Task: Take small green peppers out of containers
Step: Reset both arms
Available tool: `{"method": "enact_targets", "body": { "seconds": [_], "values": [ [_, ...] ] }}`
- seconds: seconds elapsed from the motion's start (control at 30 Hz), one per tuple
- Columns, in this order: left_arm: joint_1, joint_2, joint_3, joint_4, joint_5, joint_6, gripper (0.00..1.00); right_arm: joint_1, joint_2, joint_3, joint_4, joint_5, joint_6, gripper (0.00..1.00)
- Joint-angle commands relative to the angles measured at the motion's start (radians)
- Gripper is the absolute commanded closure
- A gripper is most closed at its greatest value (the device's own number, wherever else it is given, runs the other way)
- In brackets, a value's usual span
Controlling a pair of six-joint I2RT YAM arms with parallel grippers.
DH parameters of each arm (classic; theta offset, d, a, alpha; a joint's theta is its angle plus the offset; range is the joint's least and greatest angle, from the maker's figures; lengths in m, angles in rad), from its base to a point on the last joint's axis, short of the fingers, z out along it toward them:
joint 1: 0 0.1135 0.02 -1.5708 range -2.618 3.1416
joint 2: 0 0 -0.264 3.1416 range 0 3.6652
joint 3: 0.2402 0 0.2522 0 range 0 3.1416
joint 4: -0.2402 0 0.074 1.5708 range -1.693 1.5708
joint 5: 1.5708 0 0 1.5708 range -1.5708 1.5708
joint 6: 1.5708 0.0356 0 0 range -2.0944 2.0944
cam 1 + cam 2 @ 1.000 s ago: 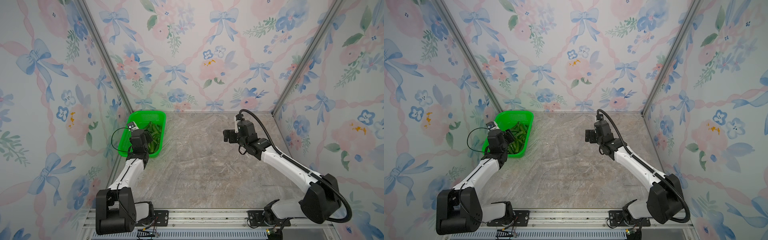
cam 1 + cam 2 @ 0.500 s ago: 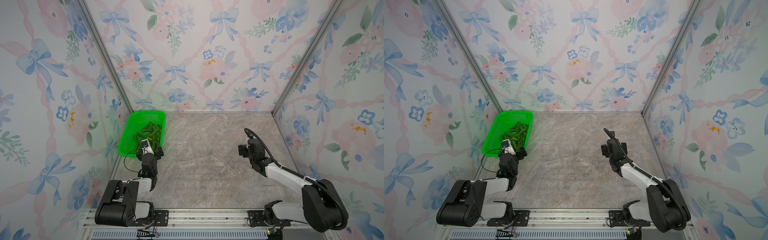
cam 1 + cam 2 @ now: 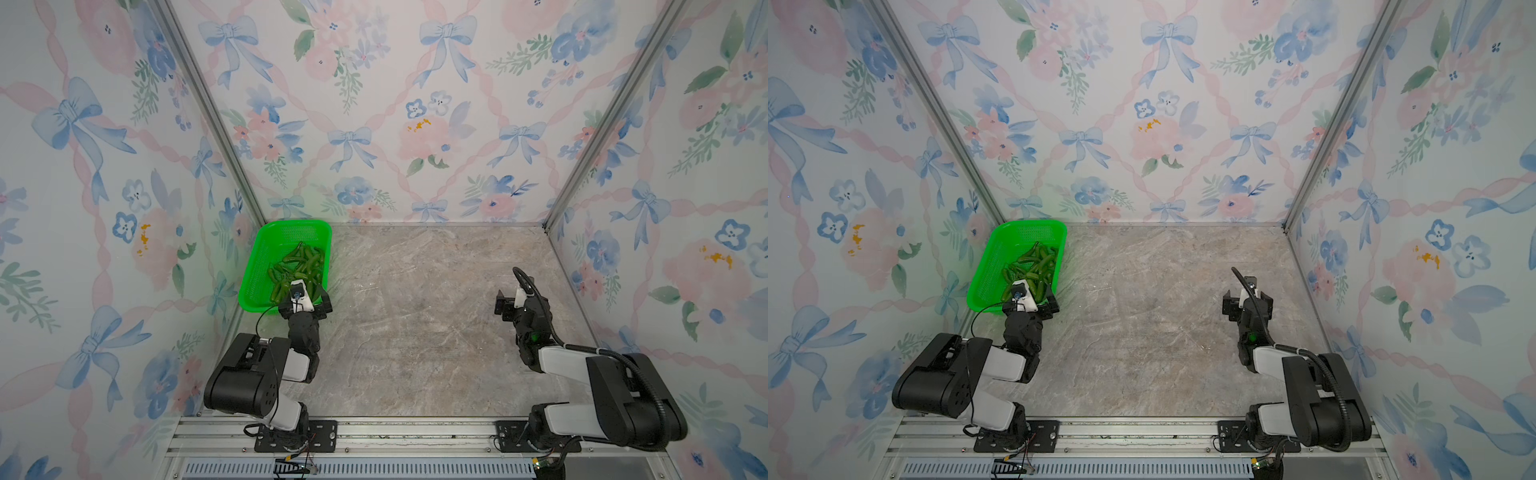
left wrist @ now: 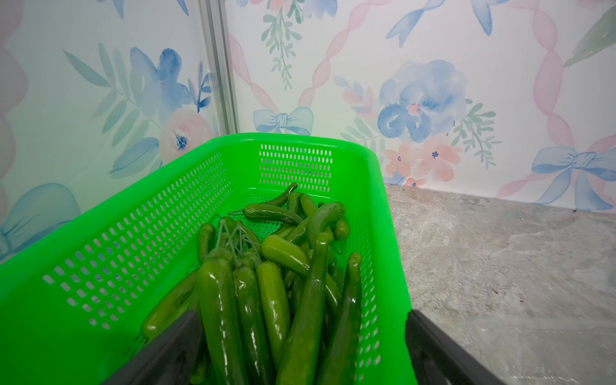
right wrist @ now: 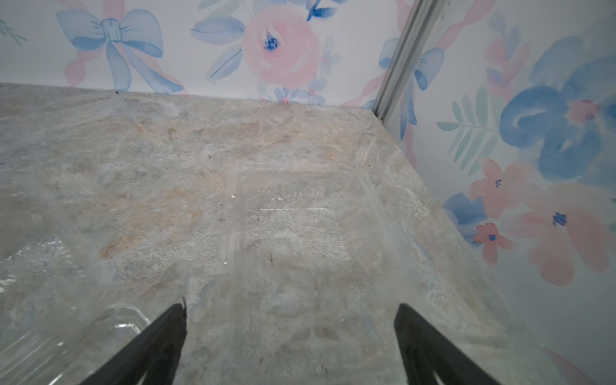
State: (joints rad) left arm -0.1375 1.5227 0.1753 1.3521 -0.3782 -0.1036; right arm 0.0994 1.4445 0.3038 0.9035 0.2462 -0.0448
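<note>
- A bright green, perforated plastic basket [image 3: 291, 223] [image 3: 1025, 225] [image 4: 133, 240] sits on the grey, stone-patterned tabletop [image 3: 415, 332] [image 3: 1142, 332].
- Slim, glossy dark-green chili peppers [image 3: 298, 266] [image 3: 1034, 262] [image 4: 270, 286] lie heaped inside the basket, many against its long wall on the open-table side.
- The left gripper [image 3: 306, 300] [image 3: 1030, 296] [image 4: 303, 316] is at the basket's near end with its fingers spread wide. In the left wrist view one dark finger [image 4: 170, 346] shows over the basket's inside and the second is beyond its side wall. Nothing is pinched.
- The right gripper [image 3: 519, 301] [image 3: 1246, 301] [image 5: 291, 310] is well apart from the basket, across the tabletop. Its fingers are also spread wide, with nothing between them.
- A shallow, clear plastic clamshell box [image 5: 300, 206] lies flat before the right gripper, far from the basket, with no peppers visible in it.
- A second clamshell box [image 5: 110, 328] is nearer that gripper, and a faint clear one [image 4: 540, 346] lies near the basket's outer wall.
- In both top views the boxes are too transparent to make out.
</note>
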Motion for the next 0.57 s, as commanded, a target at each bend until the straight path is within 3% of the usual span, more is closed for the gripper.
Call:
{"method": "enact_targets", "body": {
  "seconds": [0.0,0.1,0.33,0.43,0.53],
  "values": [
    [-0.004,0.020,-0.001,0.013,0.001,0.020,0.02,0.022,0.141,-0.022,0.280,-0.015,-0.001,0.03],
    [-0.002,0.025,0.003,0.012,0.003,0.024,0.02,0.024,0.093,0.044,0.072,0.023,0.014,0.03],
    [-0.004,0.025,0.004,0.012,0.003,0.021,0.02,0.011,0.108,0.059,0.069,0.023,0.027,0.03],
    [-0.003,0.023,0.002,0.012,0.003,0.022,0.02,-0.039,0.096,0.085,-0.003,-0.082,0.055,0.03],
    [-0.004,0.023,0.003,0.012,0.003,0.022,0.02,-0.013,0.103,0.076,0.027,-0.045,0.035,0.03]
  ]
}}
